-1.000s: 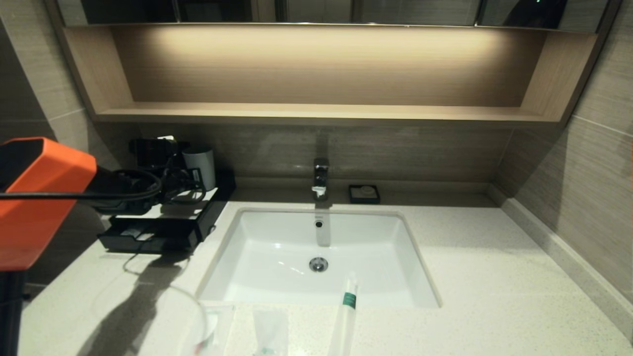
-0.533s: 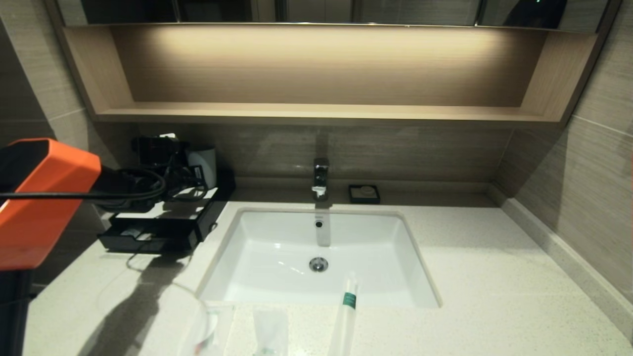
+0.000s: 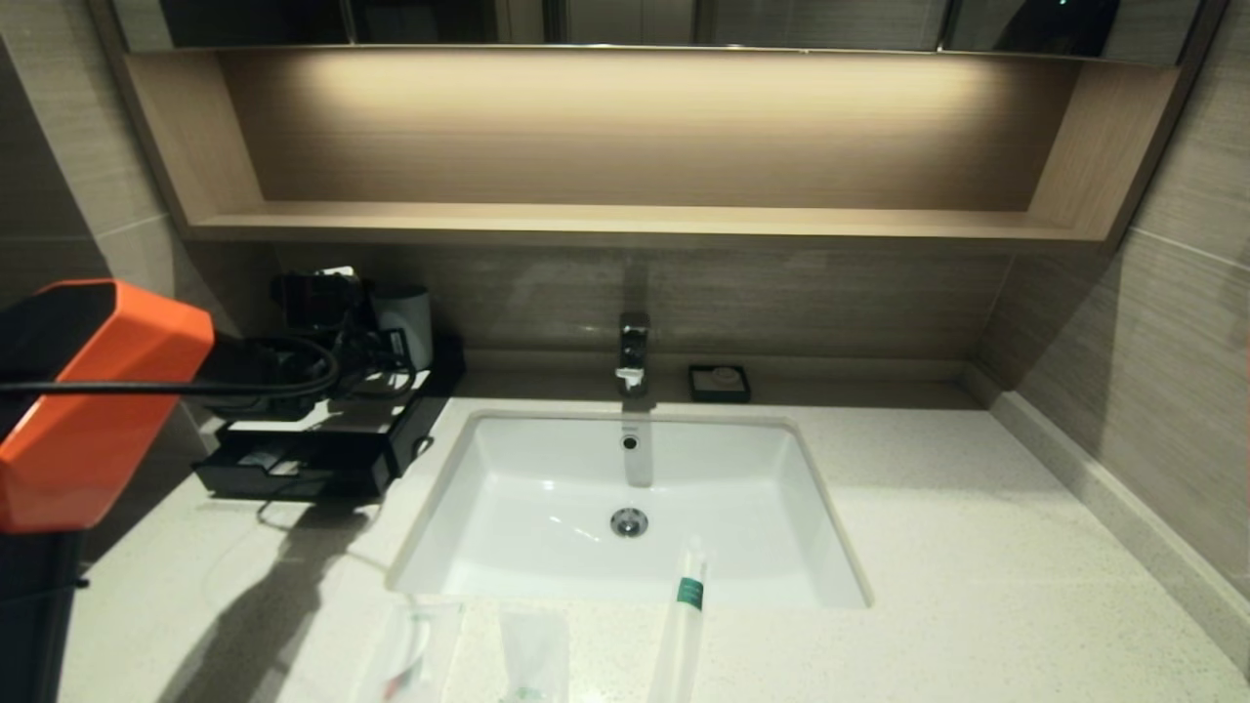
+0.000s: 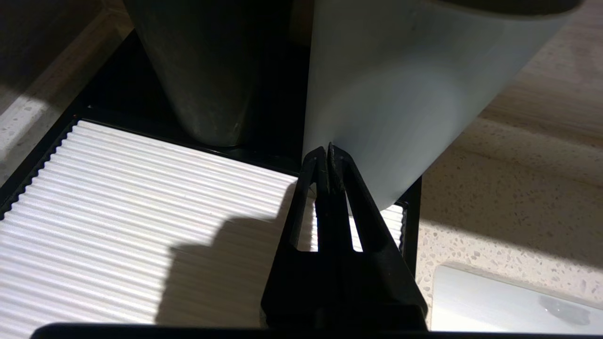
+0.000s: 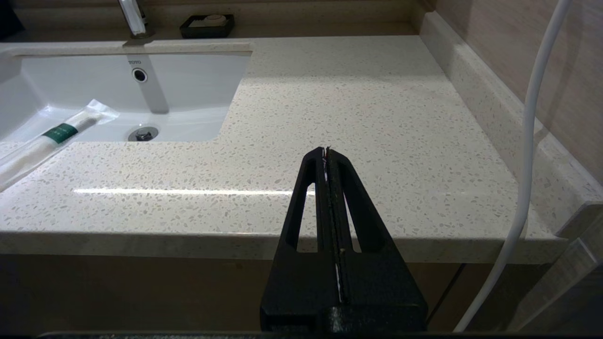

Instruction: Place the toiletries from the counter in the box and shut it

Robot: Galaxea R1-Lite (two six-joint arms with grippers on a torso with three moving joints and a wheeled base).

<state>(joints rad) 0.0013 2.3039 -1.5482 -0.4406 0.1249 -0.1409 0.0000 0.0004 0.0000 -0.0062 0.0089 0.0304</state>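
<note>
Left pincer (image 4: 328, 153) closed, extended toward ten o'clock; right pincer (image 5: 328, 155) closed, parked low at five o'clock.

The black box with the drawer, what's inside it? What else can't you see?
- Low black box: head view, drawer contents too dark and small.
- Two flat translucent sachets: head view, cut off by the bottom edge.
- Long slim white stick pack: lower end cut off likewise.
- Right gripper: absent from head view.
</note>
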